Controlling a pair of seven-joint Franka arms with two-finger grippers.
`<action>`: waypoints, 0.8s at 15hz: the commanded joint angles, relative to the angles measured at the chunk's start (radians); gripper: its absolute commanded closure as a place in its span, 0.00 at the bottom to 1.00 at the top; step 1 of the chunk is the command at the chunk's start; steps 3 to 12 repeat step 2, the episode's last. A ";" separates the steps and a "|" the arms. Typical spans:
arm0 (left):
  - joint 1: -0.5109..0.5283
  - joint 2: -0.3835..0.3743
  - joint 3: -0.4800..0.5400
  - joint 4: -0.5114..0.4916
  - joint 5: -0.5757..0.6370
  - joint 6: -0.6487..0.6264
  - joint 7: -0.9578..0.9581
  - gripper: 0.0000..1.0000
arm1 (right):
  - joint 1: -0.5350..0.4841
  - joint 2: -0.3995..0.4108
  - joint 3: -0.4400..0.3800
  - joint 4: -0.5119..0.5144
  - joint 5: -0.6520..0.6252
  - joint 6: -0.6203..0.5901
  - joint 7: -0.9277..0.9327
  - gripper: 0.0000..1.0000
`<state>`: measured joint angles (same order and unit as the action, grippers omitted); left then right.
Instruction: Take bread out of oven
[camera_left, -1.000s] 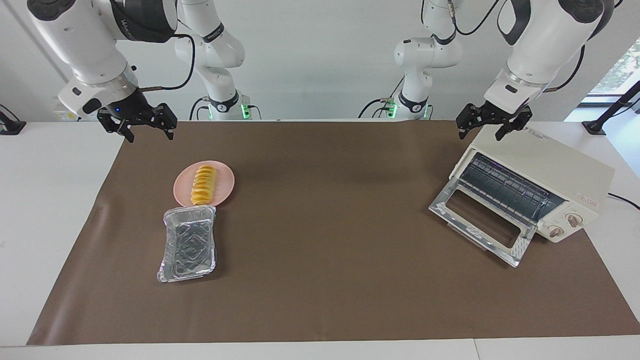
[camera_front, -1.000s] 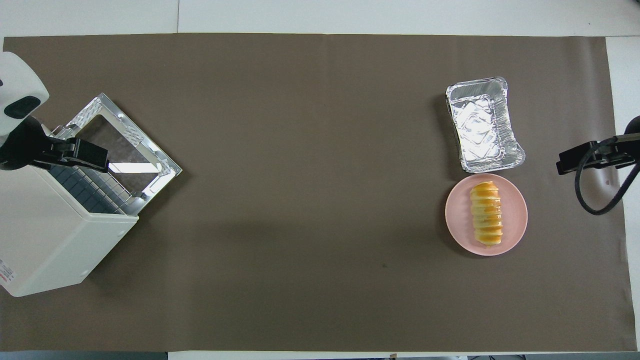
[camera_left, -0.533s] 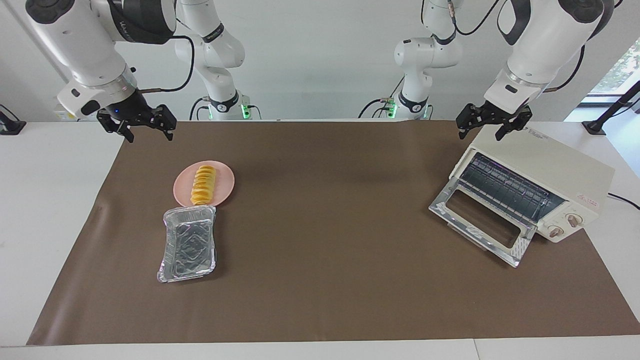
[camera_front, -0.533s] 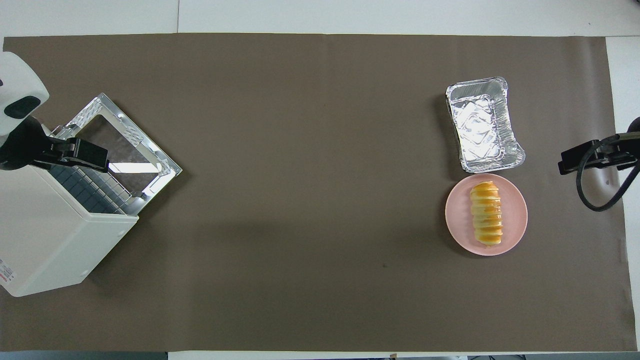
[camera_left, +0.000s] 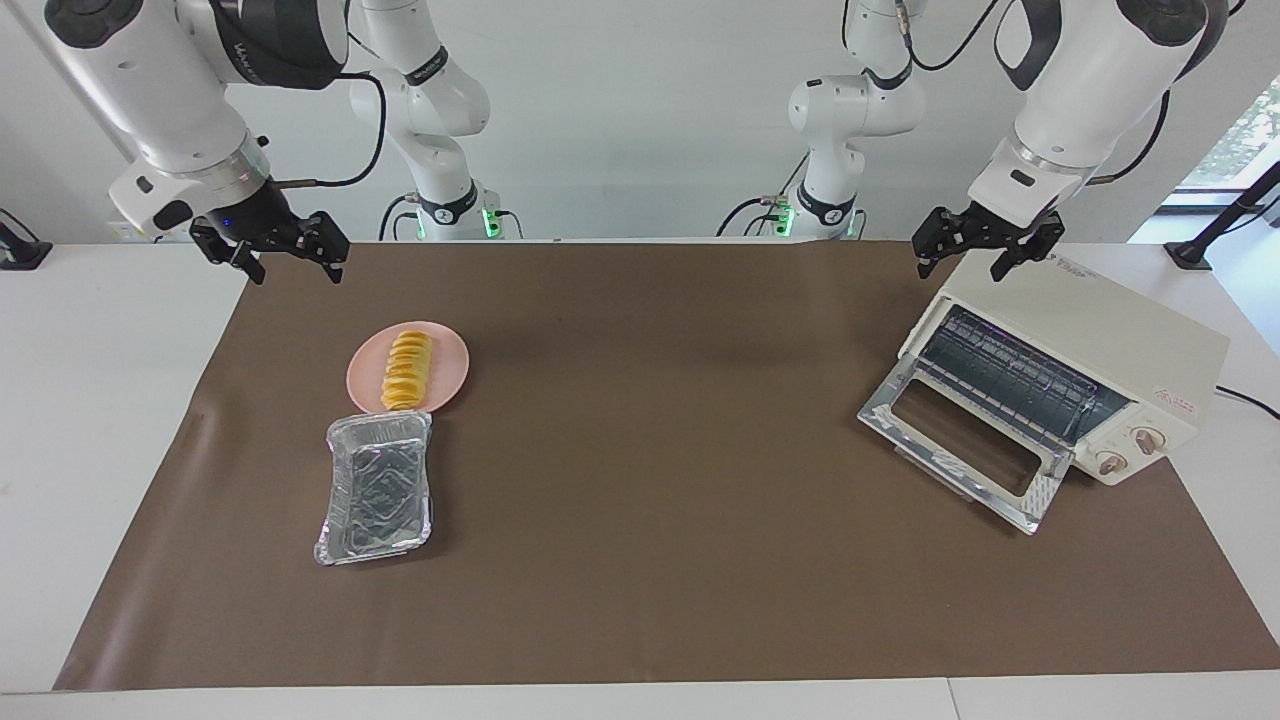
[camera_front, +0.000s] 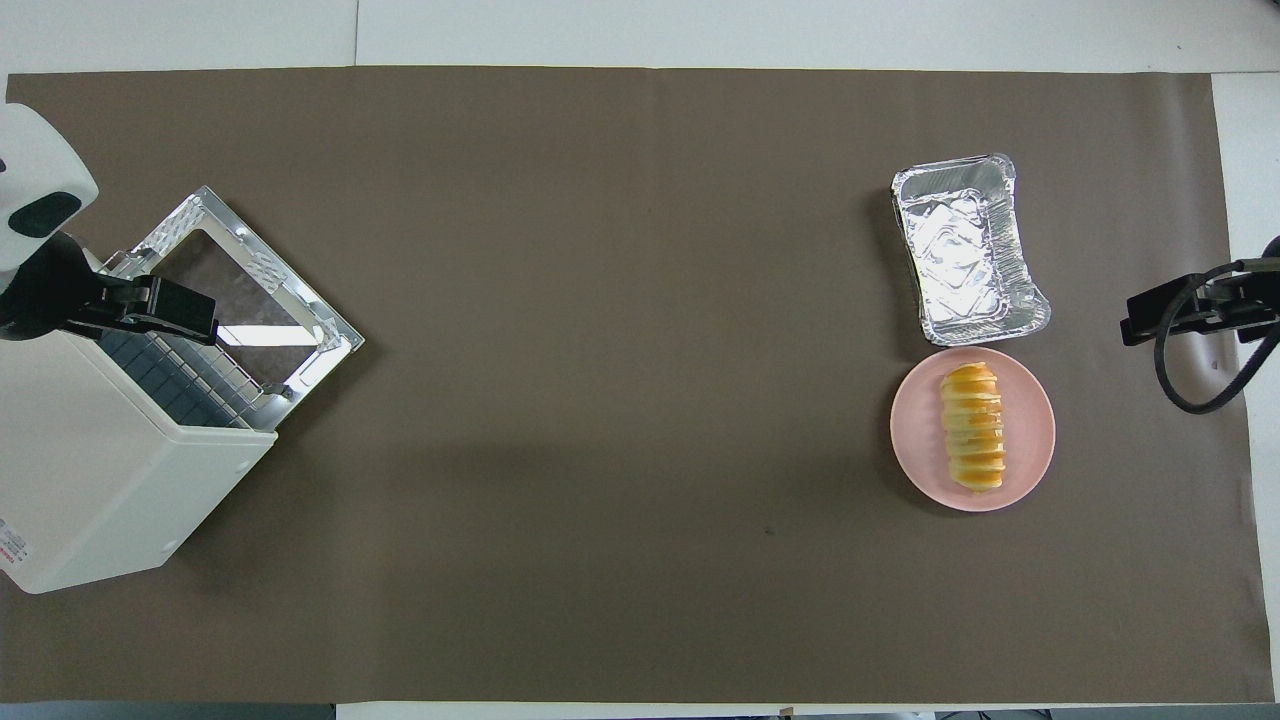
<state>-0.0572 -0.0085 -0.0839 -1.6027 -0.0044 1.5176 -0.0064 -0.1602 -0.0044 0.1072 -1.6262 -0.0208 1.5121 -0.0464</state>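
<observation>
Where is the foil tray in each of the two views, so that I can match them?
Facing view: the foil tray lies low in the picture, just below the plate with the bread.
Overhead view: the foil tray lies high in the picture, just above the plate.
Shared landmark: the plate; the tray is beside it, farther from the robots, at the right arm's end of the table.

Below the right gripper's fingers (camera_left: 330, 262) lies bare brown mat (camera_left: 650, 450). The oven (camera_left: 1090, 345) stands directly under the left gripper's fingers (camera_left: 1000, 265), its lowered door (camera_left: 960, 450) jutting out.
</observation>
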 joint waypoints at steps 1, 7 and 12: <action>0.007 -0.019 -0.005 -0.017 0.009 0.015 -0.012 0.00 | -0.005 0.012 0.008 0.017 0.004 -0.004 0.020 0.00; 0.007 -0.019 -0.005 -0.017 0.009 0.015 -0.012 0.00 | -0.005 0.012 0.006 0.015 0.004 -0.004 0.020 0.00; 0.007 -0.019 -0.005 -0.017 0.009 0.015 -0.012 0.00 | -0.005 0.012 0.006 0.015 0.004 -0.004 0.020 0.00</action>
